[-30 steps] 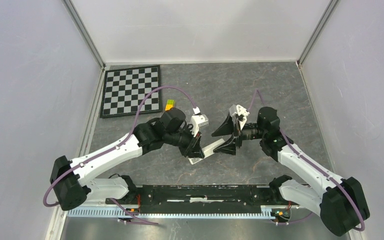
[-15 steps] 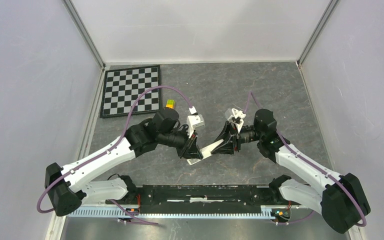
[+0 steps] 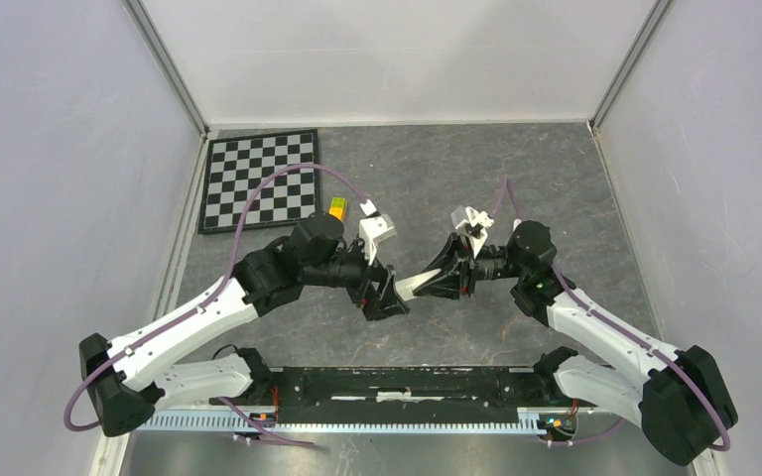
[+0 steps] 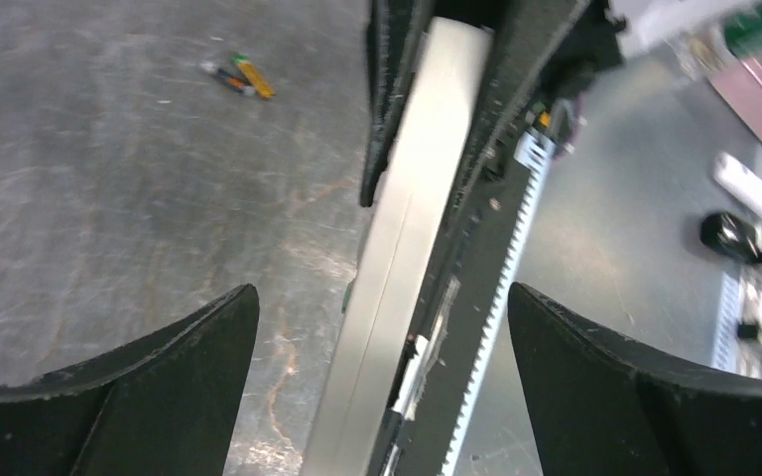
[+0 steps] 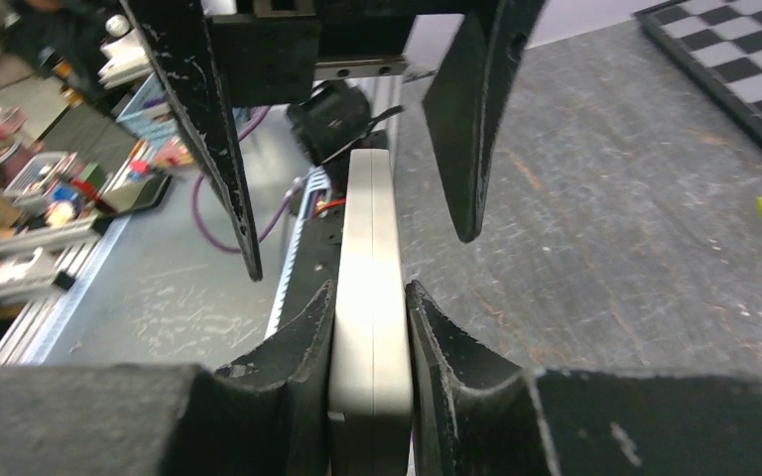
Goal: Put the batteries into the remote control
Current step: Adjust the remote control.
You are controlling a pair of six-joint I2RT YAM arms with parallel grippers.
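The slim white remote control (image 3: 412, 287) hangs above the table between both arms, turned on edge. My right gripper (image 5: 369, 288) is shut on one end of the remote control (image 5: 367, 248), its fingers pressed flat on both faces. My left gripper (image 4: 382, 293) is open wide, its fingers (image 5: 461, 119) standing apart on either side of the remote control (image 4: 397, 268) without touching it. In the overhead view the left gripper (image 3: 385, 297) and right gripper (image 3: 435, 283) face each other. Small batteries (image 4: 238, 76) with orange ends lie together on the grey table.
A checkerboard mat (image 3: 261, 178) lies at the back left, with a yellow-green block (image 3: 337, 207) just beside it. The black mounting rail (image 3: 407, 382) with its toothed strip (image 4: 501, 288) runs along the near edge. Walls enclose the table.
My right gripper has shut on the remote, and my left gripper has then let go and opened wide. Both arms rose slightly with the remote.
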